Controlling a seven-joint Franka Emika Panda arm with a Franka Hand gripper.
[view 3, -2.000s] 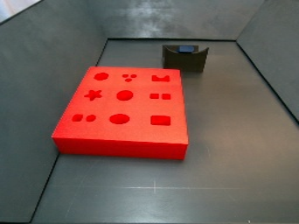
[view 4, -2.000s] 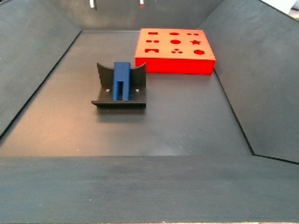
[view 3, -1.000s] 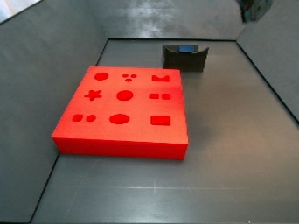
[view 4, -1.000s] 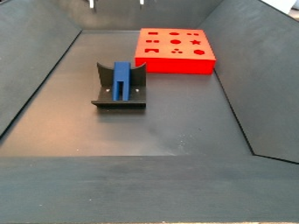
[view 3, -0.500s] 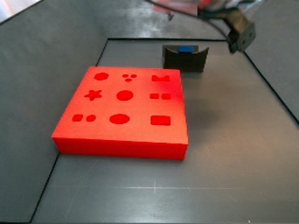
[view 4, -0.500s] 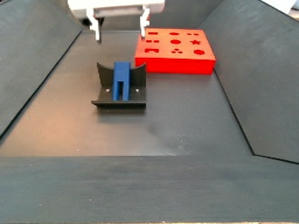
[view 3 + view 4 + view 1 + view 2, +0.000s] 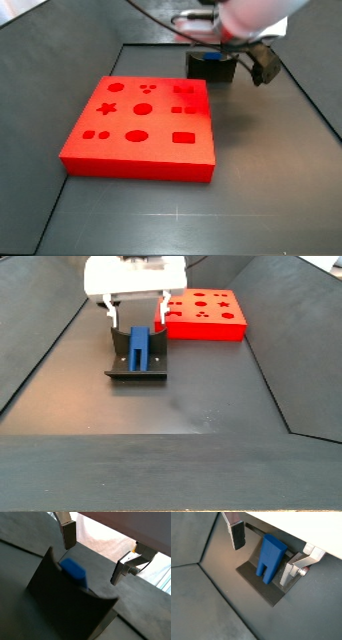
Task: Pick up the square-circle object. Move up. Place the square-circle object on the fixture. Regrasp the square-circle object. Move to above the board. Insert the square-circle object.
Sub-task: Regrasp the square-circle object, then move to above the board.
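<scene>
The blue square-circle object [image 7: 139,348] stands upright in the dark fixture [image 7: 134,373], prongs pointing down [image 7: 271,557]. My gripper [image 7: 136,318] is open, with its fingers still short of the piece's upper end and not touching it. Both wrist views show the silver fingers [image 7: 238,534] apart, with the blue piece [image 7: 73,570] lying between and beyond them. In a side view my gripper [image 7: 230,60] hangs over the fixture [image 7: 210,68] and leaves the piece in sight. The red board [image 7: 140,125] lies flat on the floor, apart from the fixture [image 7: 201,314].
Sloping grey walls [image 7: 54,346] enclose the floor on all sides. The fixture stands close to one wall [image 7: 201,45], with the board a short way off.
My gripper has come down from above into view and now nears the blue piece in the fixture. The piece, fixture and board have not moved.
</scene>
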